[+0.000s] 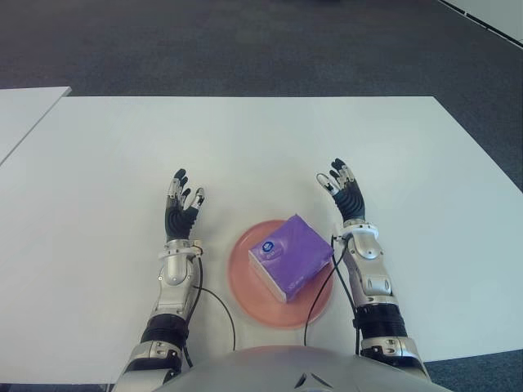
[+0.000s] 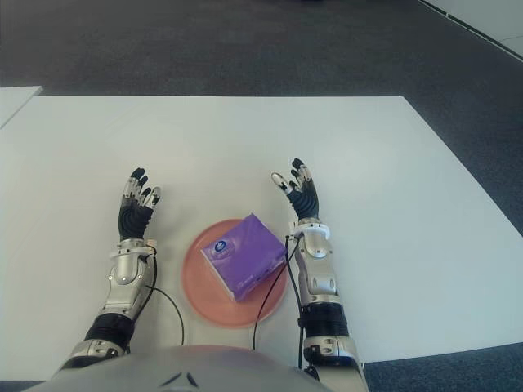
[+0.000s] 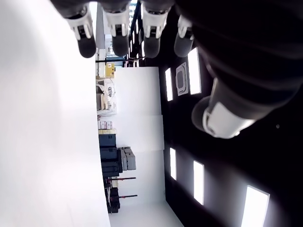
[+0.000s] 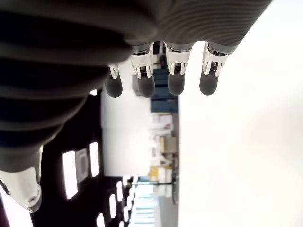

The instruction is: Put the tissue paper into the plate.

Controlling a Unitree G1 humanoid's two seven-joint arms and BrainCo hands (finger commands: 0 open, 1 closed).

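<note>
A purple tissue pack (image 1: 290,255) with a white end lies in the pink plate (image 1: 245,287) at the near middle of the white table (image 1: 245,147). My left hand (image 1: 182,206) shows to the left of the plate, fingers stretched out and holding nothing. My right hand (image 1: 344,189) shows just right of the pack and a little beyond it, fingers also spread and empty. In each wrist view the straight fingertips (image 3: 120,43) (image 4: 177,81) point away over the bare tabletop with nothing between them.
A black cable (image 1: 317,298) runs from my right forearm across the plate's right rim; another cable (image 1: 219,306) loops beside my left forearm. A second white table (image 1: 20,114) stands at the far left. Dark carpet (image 1: 261,49) lies beyond the table's far edge.
</note>
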